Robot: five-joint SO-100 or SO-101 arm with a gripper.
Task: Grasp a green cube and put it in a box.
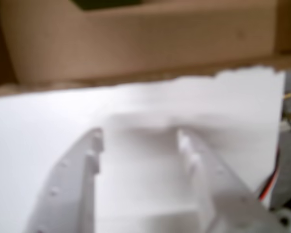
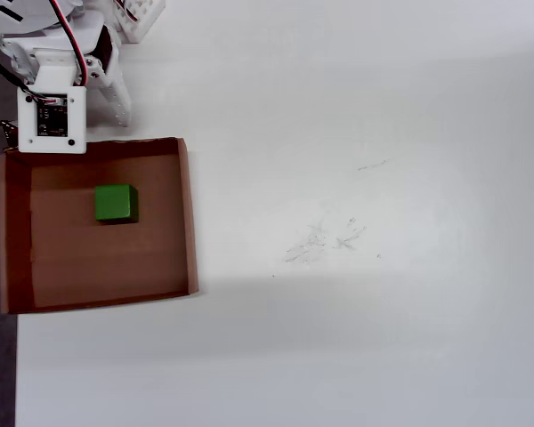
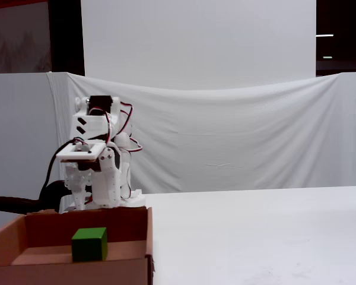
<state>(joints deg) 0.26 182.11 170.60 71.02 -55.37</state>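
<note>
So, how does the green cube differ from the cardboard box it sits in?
The green cube is bright green; the cardboard box is brown. The cube is a small solid block, while the box is a shallow open tray, several times wider. In the fixed view the cube rises about as high as the box's low walls. The cube rests on the floor of the box, and the box rests on the white table. Both look plain, matte and square-edged.
</note>
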